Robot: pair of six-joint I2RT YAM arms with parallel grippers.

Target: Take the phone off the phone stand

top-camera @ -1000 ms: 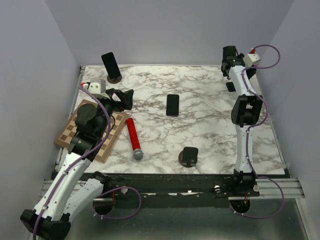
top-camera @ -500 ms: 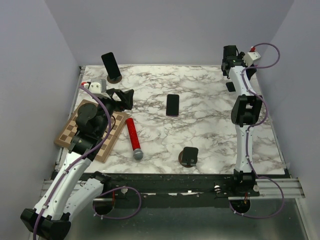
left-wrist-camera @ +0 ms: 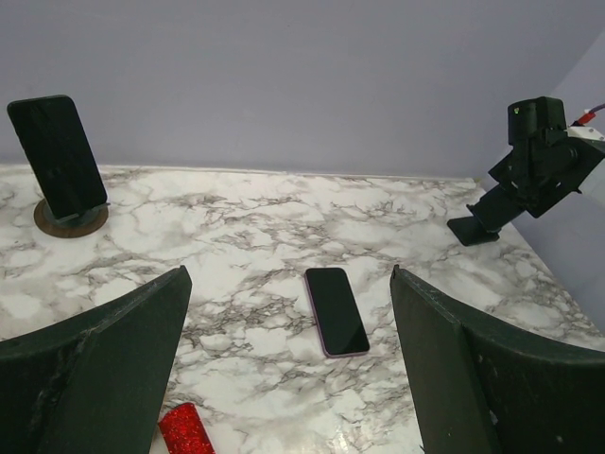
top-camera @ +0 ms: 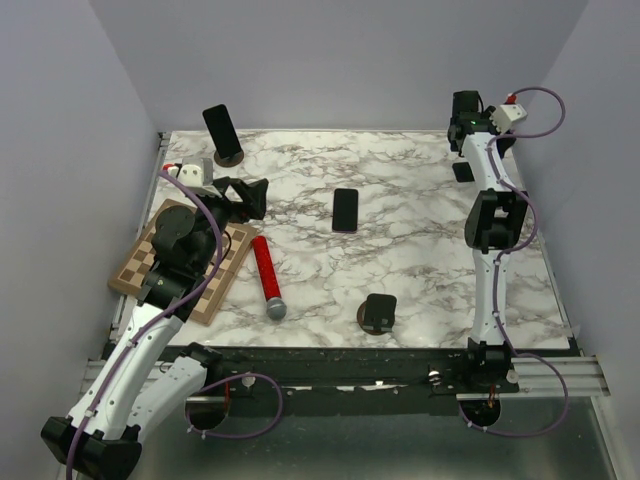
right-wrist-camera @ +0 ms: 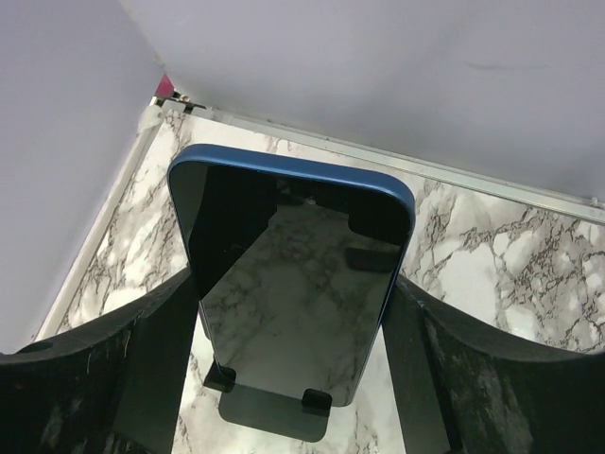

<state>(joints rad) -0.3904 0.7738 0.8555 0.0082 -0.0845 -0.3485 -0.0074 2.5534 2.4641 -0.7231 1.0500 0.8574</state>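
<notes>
A blue-edged phone (right-wrist-camera: pixel 293 246) stands tilted back on a black phone stand (right-wrist-camera: pixel 274 416), its bottom edge in the stand's two lips. My right gripper (right-wrist-camera: pixel 293 284) is at the back right corner (top-camera: pixel 466 108), its fingers (right-wrist-camera: pixel 142 359) pressed against both long edges of the phone. The stand's base shows in the top view (top-camera: pixel 463 172) and in the left wrist view (left-wrist-camera: pixel 473 230). My left gripper (top-camera: pixel 250 197) is open and empty, above the table's left side, pointing toward the middle (left-wrist-camera: pixel 288 276).
A second phone (top-camera: pixel 220 127) leans on a round brown stand (top-camera: pixel 230 158) at the back left. A third phone (top-camera: pixel 345 209) lies flat mid-table. There is also a red microphone (top-camera: pixel 267 277), a chessboard (top-camera: pixel 185 262) and a small black stand (top-camera: pixel 379 312) near the front.
My right gripper and wrist have shifted slightly to the right at the back corner. The left arm has not moved.
</notes>
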